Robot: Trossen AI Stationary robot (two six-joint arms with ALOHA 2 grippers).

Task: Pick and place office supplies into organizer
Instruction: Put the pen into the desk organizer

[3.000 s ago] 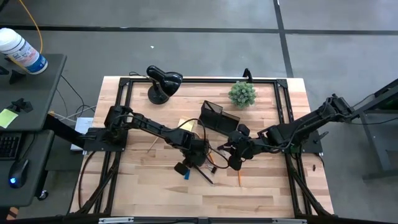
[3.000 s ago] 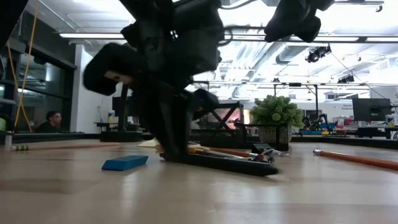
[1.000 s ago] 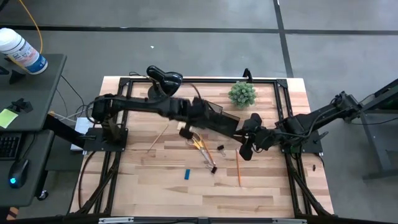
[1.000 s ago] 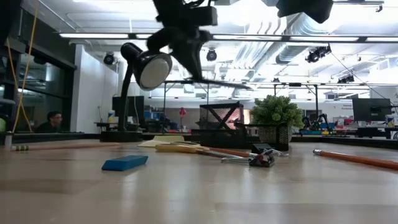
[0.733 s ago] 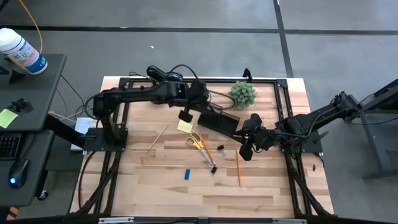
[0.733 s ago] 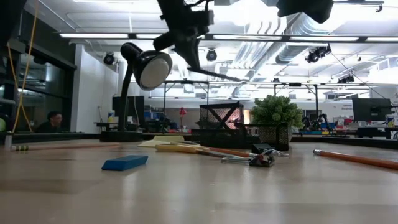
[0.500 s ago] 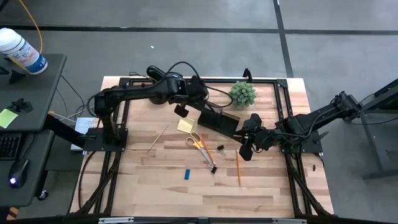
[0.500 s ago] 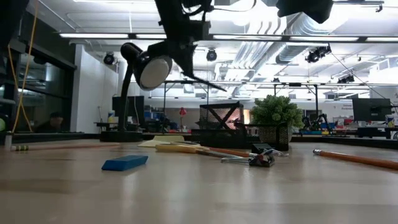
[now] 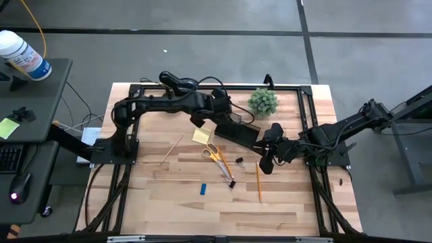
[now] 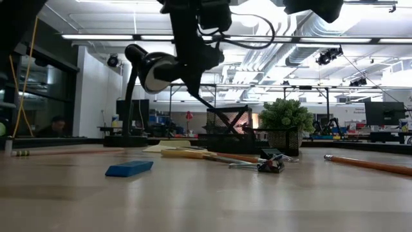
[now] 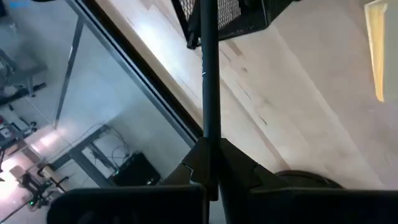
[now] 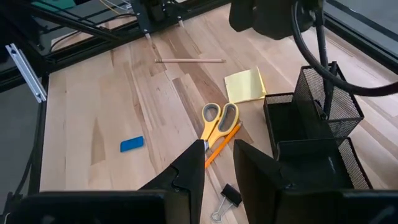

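Observation:
My left gripper [image 9: 217, 110] hangs over the far-left end of the black mesh organizer [image 9: 236, 127] and is shut on a black pen [image 11: 210, 93]. The pen slants down, its far end inside the organizer's tall mesh cup [image 12: 329, 99]. My right gripper [image 9: 263, 163] hovers open to the organizer's right. Flat on the table lie the orange-handled scissors [image 9: 214, 154], yellow sticky-note pad [image 9: 200, 136], blue block [image 9: 202, 190], black clip [image 9: 239, 162], orange pencil [image 9: 258, 181] and wooden pencil [image 9: 171, 148]. My left gripper pinches the black pen between its two fingers [image 11: 233, 167], near the pen's upper end [image 11: 210, 142]. The pen points away from the fingers and slants down, lifted clear of the table. Its lower end [image 10: 212, 106] reaches into the organizer's mesh cup.
A black desk lamp [image 9: 177, 88] stands at the far edge, left of the organizer. A small green potted plant [image 9: 262, 101] stands to its far right. Black frame rails [image 9: 131, 135] run along the table's sides. Bare wood [image 9: 202, 216] lies toward the near edge.
My left gripper has carried the pen toward the far edge, over the organizer's far-left end. It has tipped, so the pen has gone from nearly level to slanting steeply down, its tip now in the mesh cup. My right arm has risen a little and shifted slightly.

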